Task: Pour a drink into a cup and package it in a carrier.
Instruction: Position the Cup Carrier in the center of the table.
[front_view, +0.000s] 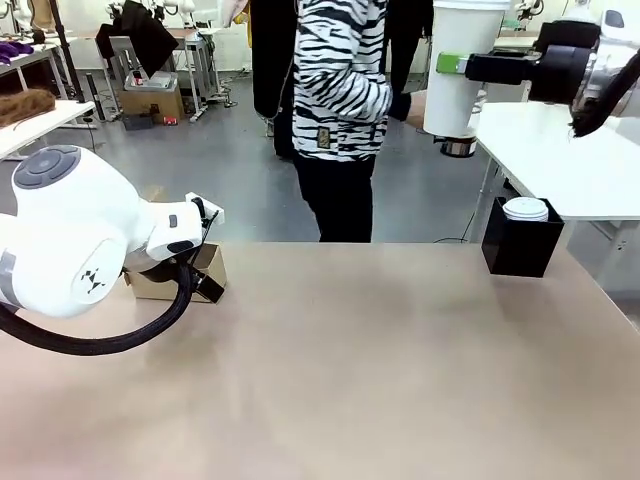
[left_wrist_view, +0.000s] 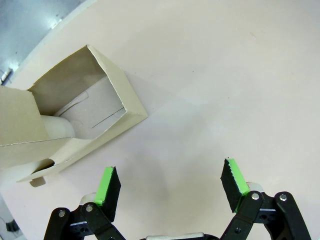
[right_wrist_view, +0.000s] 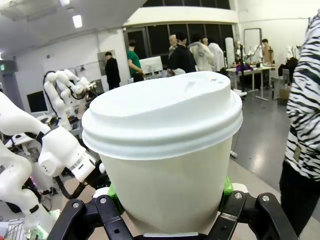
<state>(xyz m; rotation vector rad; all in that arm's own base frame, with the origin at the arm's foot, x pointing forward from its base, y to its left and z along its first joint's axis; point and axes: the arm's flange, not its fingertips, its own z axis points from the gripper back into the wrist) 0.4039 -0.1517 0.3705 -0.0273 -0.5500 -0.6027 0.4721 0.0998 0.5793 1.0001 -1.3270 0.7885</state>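
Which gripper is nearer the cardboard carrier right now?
Left. The left gripper hovers just beside the carrier, fingers open; the right gripper holds the lidded cup high at the table's far right.

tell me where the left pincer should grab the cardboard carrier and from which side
Probably the flat upright middle panel of the carrier, taken from above. It is a thin sheet rising over the open pocket, so the left pincer, open and pointing down at the table beside it, could close on its two faces. The pocket walls form a wider box.
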